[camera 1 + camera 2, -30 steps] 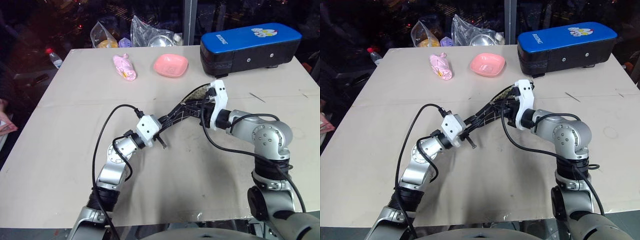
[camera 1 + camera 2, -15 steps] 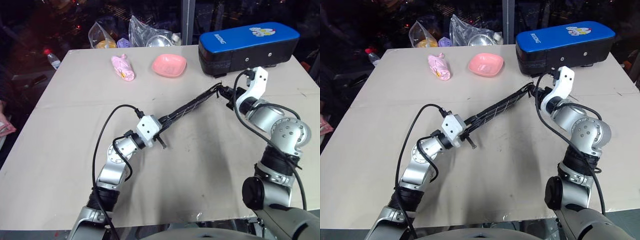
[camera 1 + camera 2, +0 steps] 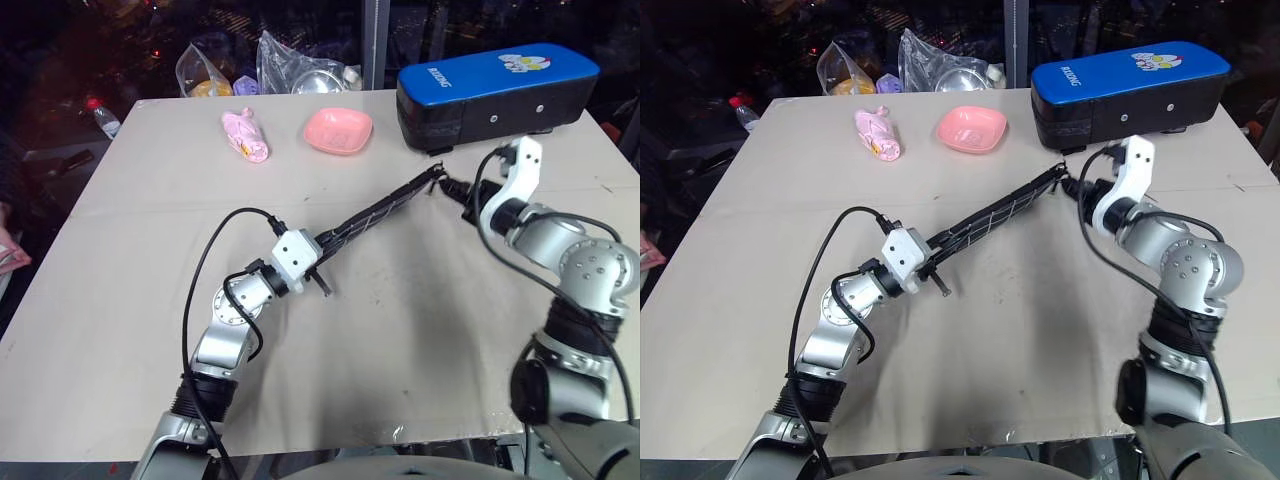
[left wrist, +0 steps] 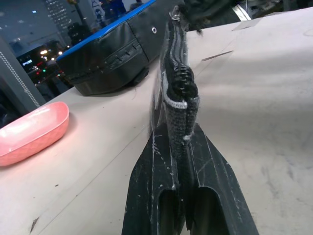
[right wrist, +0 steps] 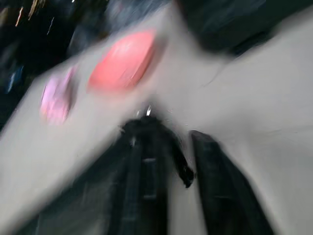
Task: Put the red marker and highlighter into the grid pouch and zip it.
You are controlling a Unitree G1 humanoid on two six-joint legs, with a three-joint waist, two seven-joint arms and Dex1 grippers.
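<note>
- The grid pouch (image 3: 380, 213) is held above the table (image 3: 130, 300), stretched in a thin, edge-on line that runs from the left gripper (image 3: 322, 248) up toward the right gripper (image 3: 452, 187).
- Left gripper: fingers pressed together on the near end of the grid pouch. In the left wrist view the fabric end and its zipper teeth sit clamped between the two black fingers (image 4: 146, 196).
- Right gripper: positioned at the far end of the grid pouch, beside the zipper end. In the blurred right wrist view its two fingers (image 5: 217, 181) stand apart with a gap between them; contact with the pouch cannot be confirmed.
- The pouch lies closed and flat along its length. The red marker and highlighter cannot be made out.
- Behind the pouch's far end stands a blue-topped black case (image 3: 498, 92).
- A pink dish (image 3: 340, 130) and a pink wrapped item (image 3: 248, 136) lie well apart from the pouch, near the table's far edge.
</note>
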